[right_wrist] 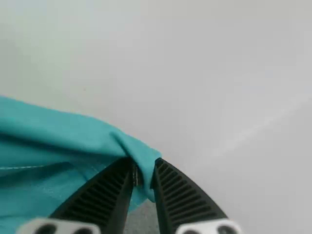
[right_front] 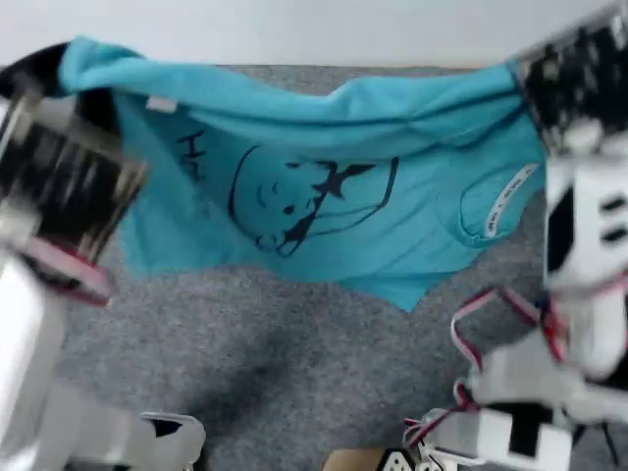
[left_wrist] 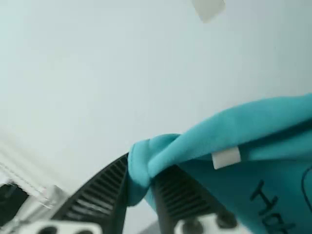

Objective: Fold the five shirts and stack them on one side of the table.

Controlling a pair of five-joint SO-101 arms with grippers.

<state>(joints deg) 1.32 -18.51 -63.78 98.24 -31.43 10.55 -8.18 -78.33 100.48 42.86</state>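
Your left pincer (left_wrist: 141, 168) and right pincer (right_wrist: 143, 165) each clamp one end of the shirt (right_front: 324, 186); it hangs stretched crosswise between them over the bench (right_front: 294, 363) (neither arm nearer); I'd lower both together.

We take this for a robotics lab or test bench. A left arm (right_front: 54, 196) and a right arm (right_front: 589, 231), small, with white housings and loose red-and-white cables (right_front: 458, 329), stand at a worktop (right_front: 294, 363) covered in grey felt-like cloth. Behind it we see a plain white wall (right_front: 294, 29), as in a workroom.
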